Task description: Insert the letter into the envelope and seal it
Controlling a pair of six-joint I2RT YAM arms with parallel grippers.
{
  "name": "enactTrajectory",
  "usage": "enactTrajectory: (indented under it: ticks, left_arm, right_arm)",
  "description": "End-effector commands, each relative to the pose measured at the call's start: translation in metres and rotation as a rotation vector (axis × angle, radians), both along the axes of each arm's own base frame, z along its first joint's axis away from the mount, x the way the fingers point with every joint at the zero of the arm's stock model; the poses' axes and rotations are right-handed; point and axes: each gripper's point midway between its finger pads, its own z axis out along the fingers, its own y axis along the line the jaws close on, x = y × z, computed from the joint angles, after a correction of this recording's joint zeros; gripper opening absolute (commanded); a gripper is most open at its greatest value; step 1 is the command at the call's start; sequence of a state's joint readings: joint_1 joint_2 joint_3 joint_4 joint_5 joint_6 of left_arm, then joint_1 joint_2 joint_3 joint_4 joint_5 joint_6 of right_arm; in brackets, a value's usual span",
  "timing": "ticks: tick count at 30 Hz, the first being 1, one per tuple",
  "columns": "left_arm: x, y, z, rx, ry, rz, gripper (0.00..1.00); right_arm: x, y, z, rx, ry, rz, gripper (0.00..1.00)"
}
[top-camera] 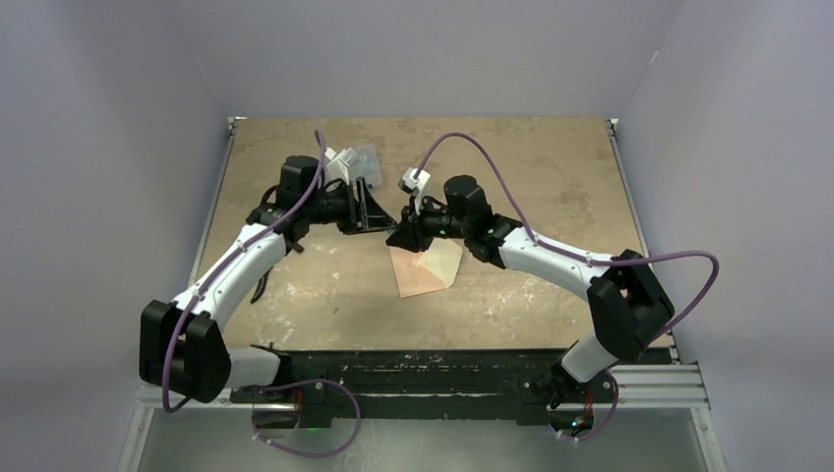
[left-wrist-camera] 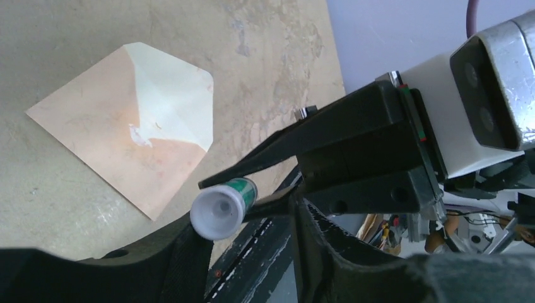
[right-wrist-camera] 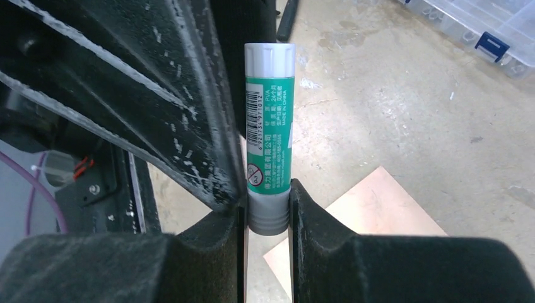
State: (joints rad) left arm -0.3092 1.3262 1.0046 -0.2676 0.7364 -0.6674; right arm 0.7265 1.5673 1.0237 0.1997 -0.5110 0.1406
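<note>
The small salmon-pink paper envelope [left-wrist-camera: 101,132] lies flat on the mottled tan desk [top-camera: 511,167], near the middle and just in front of both my wrists. It sits skewed to the desk's edges. Its flap [left-wrist-camera: 176,95] is open, pale cream inner face up, and lies on the side toward my right arm. The envelope is close to square, so I cannot name a long axis.

My left fingers [top-camera: 377,216] stand apart and grip nothing. One dusty black finger runs close along the left side of a green-labelled glue stick [right-wrist-camera: 269,120]; whether it touches the tube I cannot tell.

My right fingers [right-wrist-camera: 267,211] are closed on the grey base of that glue stick. The tube reaches straight out from them, and its pale grey cap [left-wrist-camera: 217,213] points toward my left wrist, above the desk and beside the envelope.

Both sets of fingers crowd the space over the envelope's far-left corner. A clear plastic compartment box [right-wrist-camera: 470,22] with a blue latch lies farther off.
</note>
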Motion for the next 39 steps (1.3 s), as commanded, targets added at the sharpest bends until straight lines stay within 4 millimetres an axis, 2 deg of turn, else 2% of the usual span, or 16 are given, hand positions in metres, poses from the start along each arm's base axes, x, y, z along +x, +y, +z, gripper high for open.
enactTrajectory:
  ticks: [1,4,9,13,20,24,27,30,35,39]
  left_arm:
    - [-0.033,-0.001,0.025,-0.077,-0.061,-0.125,0.41]
    - [-0.035,-0.003,0.025,-0.093,-0.045,-0.130,0.36]
    - [-0.033,-0.006,0.017,-0.112,0.005,-0.134,0.36]
    - [-0.032,-0.005,0.008,-0.092,0.031,-0.128,0.37]
    - [-0.026,0.001,-0.005,-0.023,0.039,-0.093,0.58]
    - [-0.021,0.001,-0.005,-0.047,0.068,-0.057,0.59]
    - [-0.020,-0.006,0.005,-0.120,0.078,-0.060,0.57]
    - [-0.019,-0.007,0.002,-0.131,0.102,-0.053,0.54]
    - [-0.022,-0.008,0.000,-0.140,0.131,-0.062,0.39]
    - [-0.023,-0.005,-0.002,-0.128,0.133,-0.061,0.34]
  right_arm:
    - [0.010,-0.012,0.014,-0.087,-0.157,0.008,0.00]
    - [0.008,-0.013,0.014,-0.099,-0.178,0.026,0.00]
    - [-0.004,-0.007,0.021,-0.072,-0.212,0.126,0.00]
    - [-0.006,-0.006,0.017,-0.083,-0.197,0.145,0.00]
    - [0.000,-0.009,0.026,-0.070,-0.213,0.092,0.00]
    - [-0.008,-0.009,0.029,-0.045,-0.224,0.128,0.00]
    - [-0.009,-0.008,0.025,-0.050,-0.232,0.143,0.00]
    - [-0.015,-0.007,0.024,-0.043,-0.229,0.175,0.00]
    - [-0.016,-0.007,0.023,-0.052,-0.229,0.185,0.00]
    - [-0.017,-0.009,0.016,-0.070,-0.223,0.196,0.00]
